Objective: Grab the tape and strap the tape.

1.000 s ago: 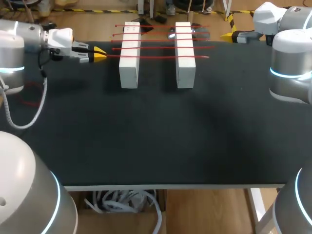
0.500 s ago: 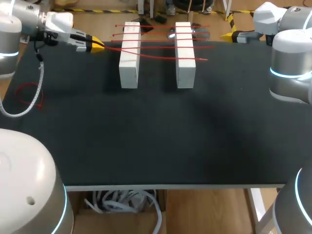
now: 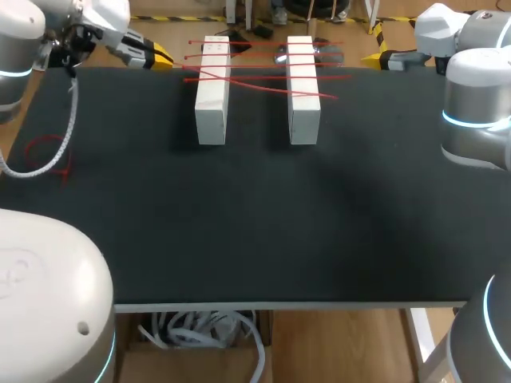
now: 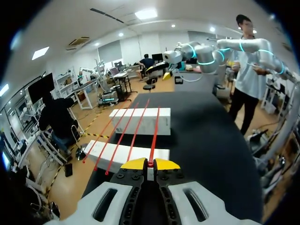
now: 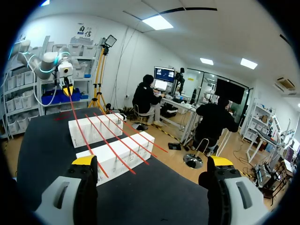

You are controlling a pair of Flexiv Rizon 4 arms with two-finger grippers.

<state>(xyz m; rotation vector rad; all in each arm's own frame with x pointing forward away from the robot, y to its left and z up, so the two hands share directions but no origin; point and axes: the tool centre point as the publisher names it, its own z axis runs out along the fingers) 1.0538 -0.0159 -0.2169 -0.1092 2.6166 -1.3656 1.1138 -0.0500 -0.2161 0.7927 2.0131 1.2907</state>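
Note:
Two white blocks (image 3: 212,104) (image 3: 303,108) lie side by side at the back of the black table, with several red tape strips (image 3: 263,42) stretched across them. My left gripper (image 3: 162,58) is at the far left corner, shut on the end of one red tape (image 3: 263,83). That tape slants over both blocks and crosses other strips. In the left wrist view the held tape (image 4: 153,136) runs from the shut yellow tips (image 4: 150,164) over the near block (image 4: 161,153). My right gripper (image 3: 374,57) is open at the far right, empty (image 5: 152,161).
The black table (image 3: 255,215) is bare in front of the blocks. In the right wrist view both blocks (image 5: 123,159) lie ahead of the open fingers, with my left gripper (image 5: 67,89) beyond them.
My left gripper has moved mostly up with the tape end. The held tape has swung from straight across the blocks to a slant. The right arm stayed still.

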